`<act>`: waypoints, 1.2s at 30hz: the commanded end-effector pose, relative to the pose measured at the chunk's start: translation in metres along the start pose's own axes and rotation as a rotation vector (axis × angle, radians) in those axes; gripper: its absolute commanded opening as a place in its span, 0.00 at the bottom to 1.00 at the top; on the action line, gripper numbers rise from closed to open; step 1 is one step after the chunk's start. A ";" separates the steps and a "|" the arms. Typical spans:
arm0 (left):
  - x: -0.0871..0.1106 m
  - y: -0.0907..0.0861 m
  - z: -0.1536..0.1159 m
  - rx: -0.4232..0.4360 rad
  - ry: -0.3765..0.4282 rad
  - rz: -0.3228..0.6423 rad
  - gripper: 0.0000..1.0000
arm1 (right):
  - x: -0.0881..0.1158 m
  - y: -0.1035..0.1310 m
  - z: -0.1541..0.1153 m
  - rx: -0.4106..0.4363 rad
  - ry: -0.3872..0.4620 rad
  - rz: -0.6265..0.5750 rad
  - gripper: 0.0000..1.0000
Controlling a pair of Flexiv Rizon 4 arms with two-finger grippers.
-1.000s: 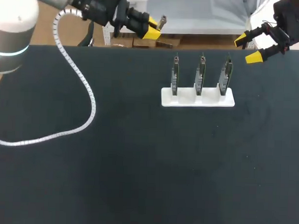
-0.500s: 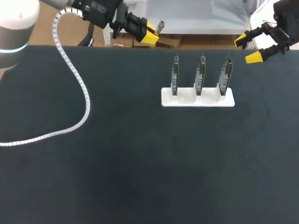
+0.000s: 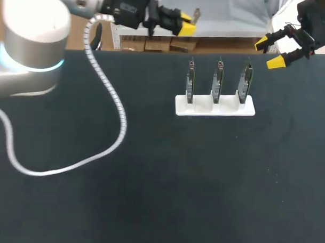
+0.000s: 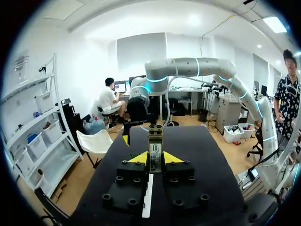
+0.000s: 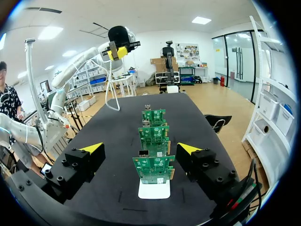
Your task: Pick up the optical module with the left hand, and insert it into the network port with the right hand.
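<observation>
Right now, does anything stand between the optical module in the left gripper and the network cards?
Nothing visible does. The left gripper holds the optical module aloft at the far side; only bare table separates it from the three network cards in their white stand.

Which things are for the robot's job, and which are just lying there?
For the job: small metal optical module in left gripper; three green circuit boards in white holder; open right gripper.
Just there: nothing on black table.
</observation>
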State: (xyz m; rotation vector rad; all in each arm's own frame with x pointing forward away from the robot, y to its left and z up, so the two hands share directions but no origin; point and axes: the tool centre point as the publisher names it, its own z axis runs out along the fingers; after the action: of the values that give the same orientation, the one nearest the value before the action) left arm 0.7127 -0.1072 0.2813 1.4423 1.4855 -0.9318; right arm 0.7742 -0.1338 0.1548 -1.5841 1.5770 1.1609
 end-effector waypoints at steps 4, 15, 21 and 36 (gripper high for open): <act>-0.009 0.031 0.053 0.079 -0.047 0.005 0.00 | 0.000 -0.001 0.000 -0.002 0.000 0.000 1.00; -0.005 0.031 0.104 0.093 -0.170 -0.035 0.00 | 0.000 -0.001 0.000 -0.002 0.000 0.000 1.00; -0.005 0.029 0.109 0.091 -0.166 -0.045 0.00 | 0.000 -0.001 0.000 -0.002 0.000 0.000 1.00; -0.007 0.029 0.113 0.059 -0.170 -0.038 0.00 | 0.000 -0.001 0.000 -0.002 0.000 0.000 1.00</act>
State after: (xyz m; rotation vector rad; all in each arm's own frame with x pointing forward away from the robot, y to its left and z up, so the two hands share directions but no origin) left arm 0.7534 -0.2077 0.2482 1.3623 1.3766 -1.1104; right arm 0.7742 -0.1338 0.1548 -1.5842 1.5770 1.1609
